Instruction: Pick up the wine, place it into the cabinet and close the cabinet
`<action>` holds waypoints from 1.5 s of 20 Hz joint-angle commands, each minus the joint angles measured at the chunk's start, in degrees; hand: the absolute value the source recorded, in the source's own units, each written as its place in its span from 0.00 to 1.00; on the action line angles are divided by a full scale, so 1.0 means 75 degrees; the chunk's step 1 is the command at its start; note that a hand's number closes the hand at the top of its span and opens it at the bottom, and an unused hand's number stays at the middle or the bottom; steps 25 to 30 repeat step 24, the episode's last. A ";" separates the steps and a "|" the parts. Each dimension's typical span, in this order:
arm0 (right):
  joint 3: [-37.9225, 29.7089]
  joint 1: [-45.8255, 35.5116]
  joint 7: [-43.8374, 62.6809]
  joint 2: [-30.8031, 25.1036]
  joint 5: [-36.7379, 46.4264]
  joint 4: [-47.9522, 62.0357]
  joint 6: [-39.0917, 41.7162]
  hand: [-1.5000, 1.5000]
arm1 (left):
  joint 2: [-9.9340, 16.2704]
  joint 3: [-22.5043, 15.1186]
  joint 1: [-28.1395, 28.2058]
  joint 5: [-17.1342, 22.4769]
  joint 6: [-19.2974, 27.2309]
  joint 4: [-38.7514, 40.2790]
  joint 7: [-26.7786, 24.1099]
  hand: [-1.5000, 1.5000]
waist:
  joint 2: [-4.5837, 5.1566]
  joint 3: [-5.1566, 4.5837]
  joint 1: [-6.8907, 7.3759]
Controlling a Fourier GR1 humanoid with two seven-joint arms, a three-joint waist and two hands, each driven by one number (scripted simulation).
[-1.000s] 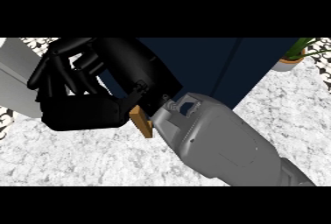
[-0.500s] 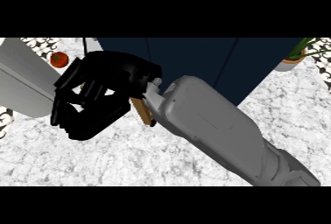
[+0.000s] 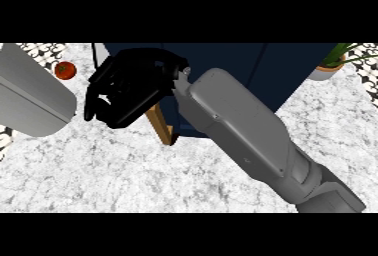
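The dark blue cabinet [image 3: 221,70] stands at the back centre of the marble counter [image 3: 111,175]. Its door [image 3: 161,124] shows as a tan wooden edge, standing ajar at the cabinet's left front corner. My right hand [image 3: 125,90] reaches in from the lower right and sits against the door's outer side, fingers relaxed and bent downward, holding nothing. No wine bottle shows anywhere; the arm and hand hide the cabinet's opening. My left hand is out of view.
A large grey rounded shape [image 3: 29,95], which looks like my left forearm, fills the left edge. A red round fruit [image 3: 65,70] lies behind it. A potted plant [image 3: 331,66] stands at the back right.
My right hand has risen and shifted right towards the cabinet. The door's tan edge has swung closer to the cabinet front. The forearm now covers more of the cabinet.
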 commanded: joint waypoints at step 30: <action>-0.1268 -0.0345 -0.2367 -0.1131 0.0914 0.2013 -0.0117 1.00 | -0.0461 0.0691 -0.0402 -0.0374 -0.0256 -0.0098 0.0805 0.00 | 0.0112 -0.0010 -0.0188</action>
